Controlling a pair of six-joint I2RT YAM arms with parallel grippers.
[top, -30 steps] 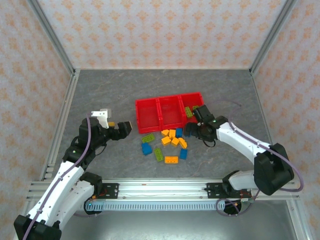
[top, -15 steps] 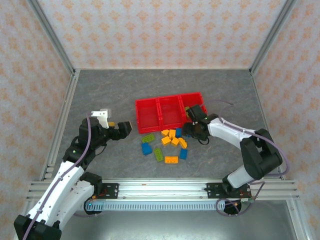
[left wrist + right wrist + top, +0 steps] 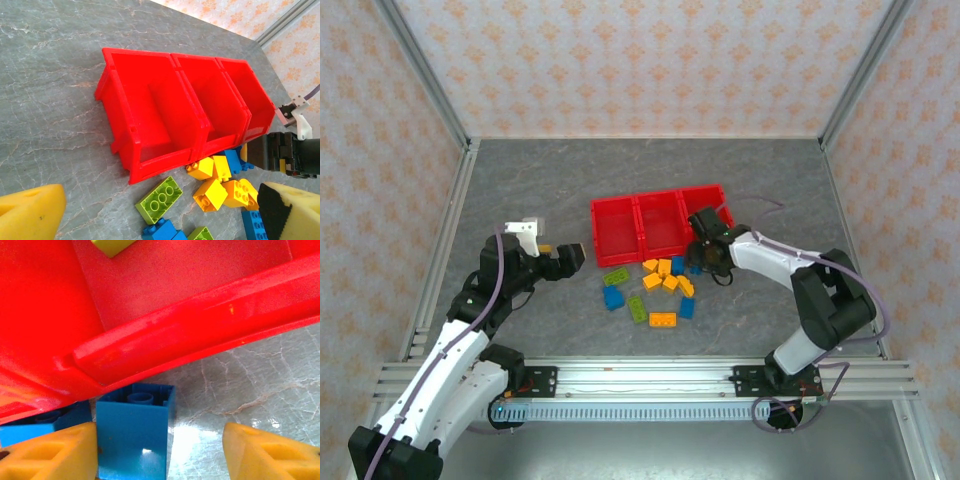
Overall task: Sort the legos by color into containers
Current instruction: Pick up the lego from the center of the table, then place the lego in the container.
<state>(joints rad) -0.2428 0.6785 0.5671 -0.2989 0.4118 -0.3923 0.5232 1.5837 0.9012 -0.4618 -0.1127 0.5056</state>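
right pincer [image 3: 700, 262] has dropped from over red plastic three-bin row [image 3: 620, 228] to lego pile [image 3: 665, 285] on counter [image 3: 520, 180]; jaws apart, straddling blue studded brick [image 3: 134, 440] just beside bin wall. blue grasp likely next. left pincer [image 3: 568, 257] spread, idle.

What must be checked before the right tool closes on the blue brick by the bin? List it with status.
1. Right tool open: ok, pads spread wide.
2. Blue brick between the pads: ok, but close against one pad, off centre.
3. Clearance from the red bin wall: not ok, the brick sits right at its lip.
4. Second blue brick out of the grip: cannot tell, it lies behind that pad.
5. Left tool clear of the pile: ok, open and off to the side.
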